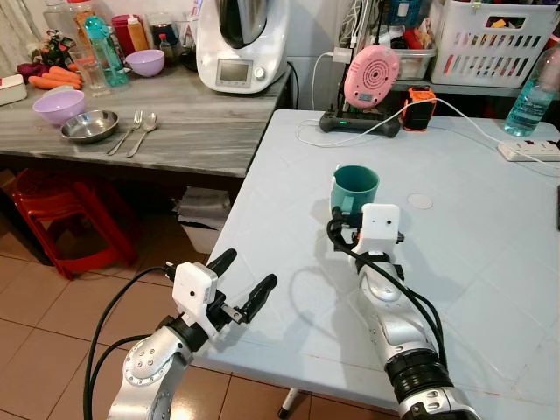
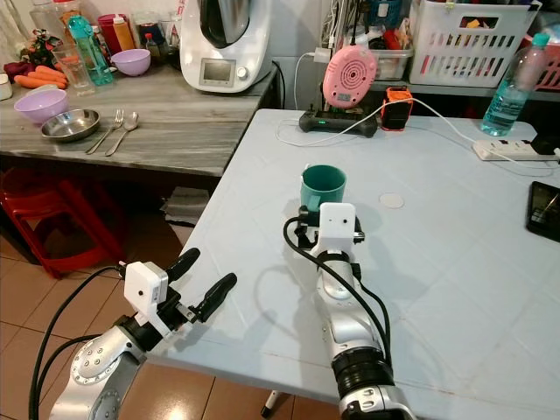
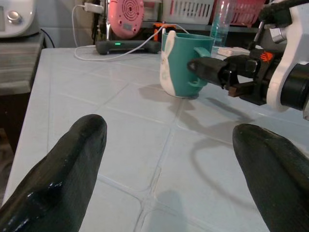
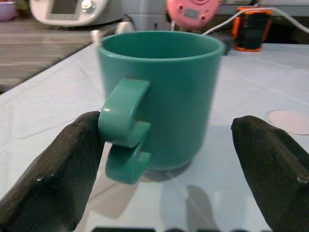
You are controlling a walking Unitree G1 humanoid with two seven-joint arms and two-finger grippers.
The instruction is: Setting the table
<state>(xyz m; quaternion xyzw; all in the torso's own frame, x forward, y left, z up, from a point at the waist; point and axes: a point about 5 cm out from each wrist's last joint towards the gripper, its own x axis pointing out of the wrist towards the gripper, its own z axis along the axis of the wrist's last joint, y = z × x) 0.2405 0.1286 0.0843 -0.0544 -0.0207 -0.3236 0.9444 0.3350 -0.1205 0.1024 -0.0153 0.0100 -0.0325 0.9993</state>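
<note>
Nearest the head camera, the left gripper (image 1: 234,284) hovers at the near edge of the pale blue tiled table (image 1: 490,262), fingers apart and empty. Further in, the right gripper (image 4: 169,145) sits spread around the teal plastic mug (image 1: 354,189), which stands upright mid-table; one finger seems to touch its handle, though blur makes that uncertain. A good release or grasp here would mean keeping the fingers level, so the mug doesn't tip.

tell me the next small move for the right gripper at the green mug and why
Probably close the right gripper on the teal-green plastic mug. It stands upright on the pale blue tiled table between the open fingers, its handle beside one of them, so little approach seems left.
</note>
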